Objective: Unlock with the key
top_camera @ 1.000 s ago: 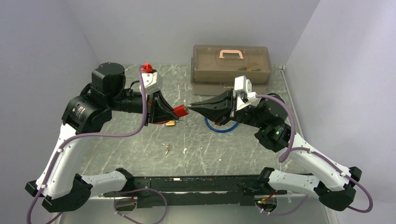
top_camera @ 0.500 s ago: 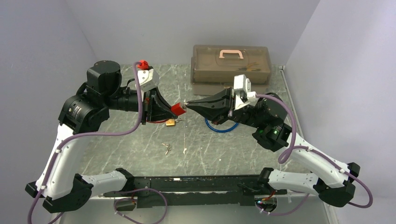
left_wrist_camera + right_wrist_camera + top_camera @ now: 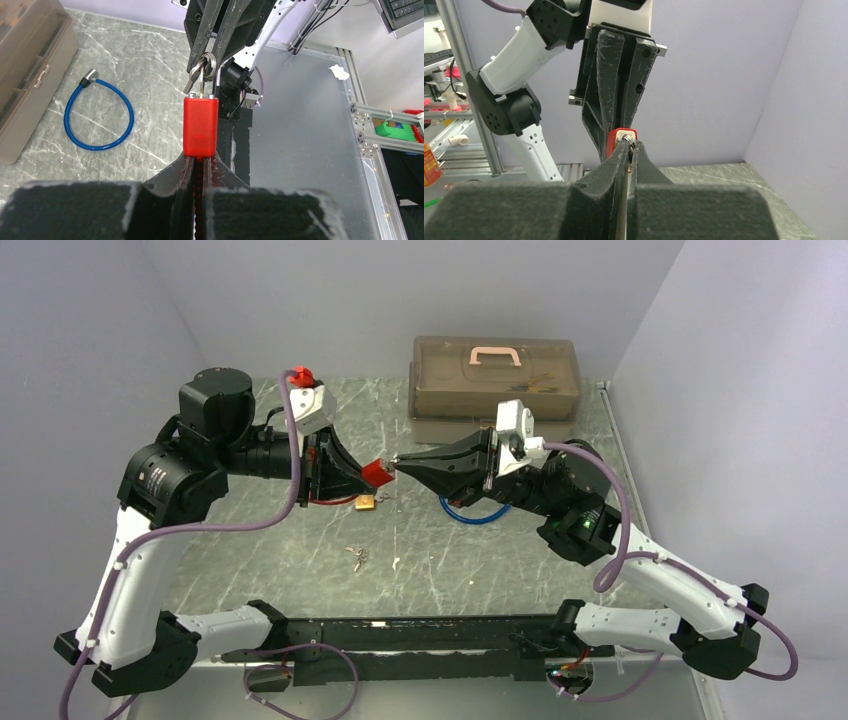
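one red padlock [image 3: 200, 127] — between left jaws

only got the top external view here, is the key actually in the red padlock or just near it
Observer: The left wrist view shows the key with its blade entering the keyway in the end of the red padlock. How deep it sits I cannot tell.
Operator: anything else on that key
Observer: Yes, a ring carrying a second key, which hangs loose beside the first.
Operator: and the right end effector has a proper hold
Observer: The right wrist view shows the right end effector shut on the key's head, fingertips right up at the padlock's end.
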{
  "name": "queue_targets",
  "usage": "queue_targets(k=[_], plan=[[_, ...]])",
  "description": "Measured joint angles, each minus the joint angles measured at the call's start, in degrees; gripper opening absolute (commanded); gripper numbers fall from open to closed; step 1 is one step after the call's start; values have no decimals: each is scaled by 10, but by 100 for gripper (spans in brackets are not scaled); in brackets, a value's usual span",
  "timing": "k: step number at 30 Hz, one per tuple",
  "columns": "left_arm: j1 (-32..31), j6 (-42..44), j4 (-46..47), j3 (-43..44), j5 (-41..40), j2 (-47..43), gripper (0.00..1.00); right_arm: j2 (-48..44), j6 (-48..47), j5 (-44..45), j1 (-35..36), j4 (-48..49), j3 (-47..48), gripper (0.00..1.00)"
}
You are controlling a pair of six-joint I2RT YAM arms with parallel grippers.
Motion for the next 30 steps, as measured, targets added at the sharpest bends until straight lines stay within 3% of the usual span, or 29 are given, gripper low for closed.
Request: queue_targets(k=[6,9,11,16,19,24,28,30], plan=[[2,2,-2,0,-2,0,40,4,1,8,0,-3,0,0],[4,1,-1,0,-4,0,44,8,5,5,2,-3,1,0],[5,1,-1,0,-5,1,40,10,8,2,7,-3,4,0],[-8,-8,100,6,36,5,15,49,15,-28,24,-103,-13,0],[-9,-9,138,12,49,3,16,108,16,-28,26,-182,-37,0],[-9,0,155,10,56,-3,32,123,13,-25,26,-275,-54,0],[-9,21,148,-4,50,-12,65,100,3,-21,26,-285,-42,0],[-9,35,140,-16,37,-19,76,93,-3,-16,26,-290,-29,0]])
